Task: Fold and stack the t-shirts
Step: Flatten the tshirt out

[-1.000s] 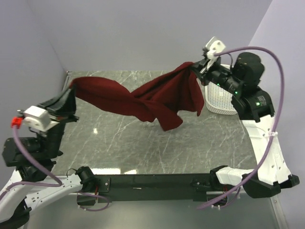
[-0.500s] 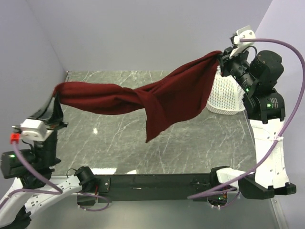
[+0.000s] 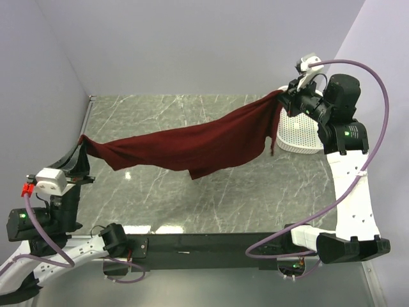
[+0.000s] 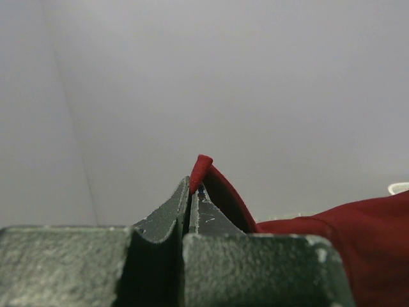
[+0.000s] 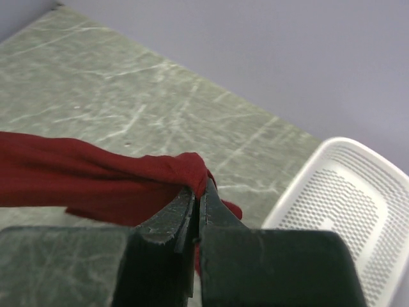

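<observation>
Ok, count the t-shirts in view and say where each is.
1. The maroon t-shirt hangs stretched above the table between the left gripper and the right gripper, each shut on one end. The basket may hide others.

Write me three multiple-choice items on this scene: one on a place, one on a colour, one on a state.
1. Where does the white basket stand?
A. at the far right of the table, by the right arm
B. at its left edge
C. at its middle

2. What colour is the t-shirt?
A. navy
B. dark red
C. white

3. How is the t-shirt held?
A. lying flat, released
B. pinched by one gripper only
C. strung between the left gripper and the right gripper, both shut on it

Answers: 1 A, the basket sits beside the right arm; 2 B, the cloth is maroon throughout; 3 C, each wrist view shows cloth pinched in closed fingers.
</observation>
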